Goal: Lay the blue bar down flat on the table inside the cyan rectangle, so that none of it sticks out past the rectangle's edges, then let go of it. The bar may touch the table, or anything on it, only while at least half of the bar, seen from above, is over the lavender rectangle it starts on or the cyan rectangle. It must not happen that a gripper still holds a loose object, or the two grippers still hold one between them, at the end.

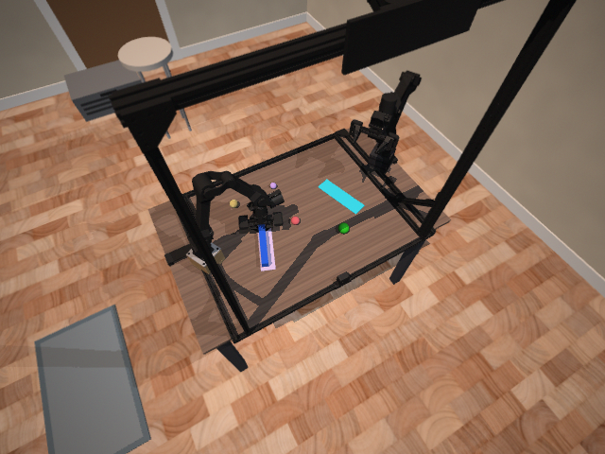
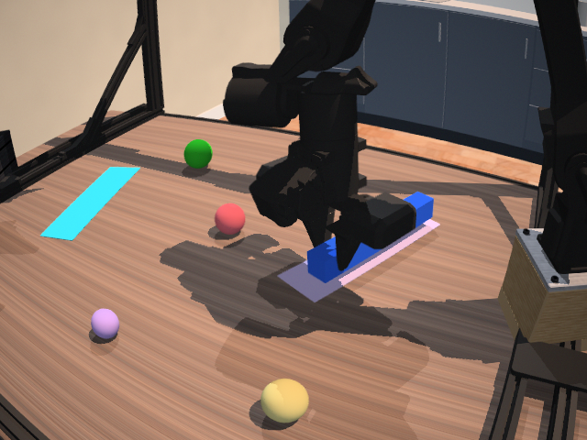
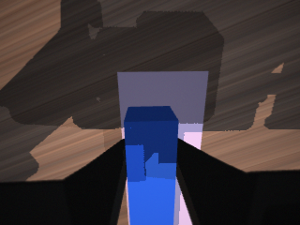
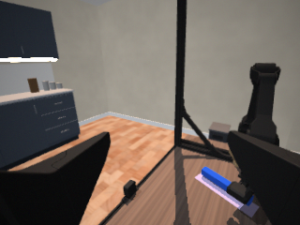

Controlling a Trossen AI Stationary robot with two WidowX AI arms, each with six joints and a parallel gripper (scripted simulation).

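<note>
The blue bar (image 1: 264, 249) (image 2: 419, 208) (image 3: 151, 202) (image 4: 217, 178) is over the lavender rectangle (image 1: 271, 258) (image 2: 303, 281) (image 3: 164, 89) (image 4: 213, 188), towards the left arm's edge of the desk (image 1: 312, 278) (image 2: 165, 379) (image 3: 262, 155) (image 4: 164, 187), with the left pincer (image 1: 262, 227) (image 2: 329, 256) (image 3: 149, 143) (image 4: 244, 198) gripping it near one end; whether it is lifted at all I cannot tell. The grasp looks made, but carrying, turning, laying it inside the cyan rectangle (image 1: 340, 196) (image 2: 92, 203) near the right arm's edge, releasing and withdrawing remain. The right pincer (image 1: 367, 147) (image 4: 168, 136) stands wide and empty.
</note>
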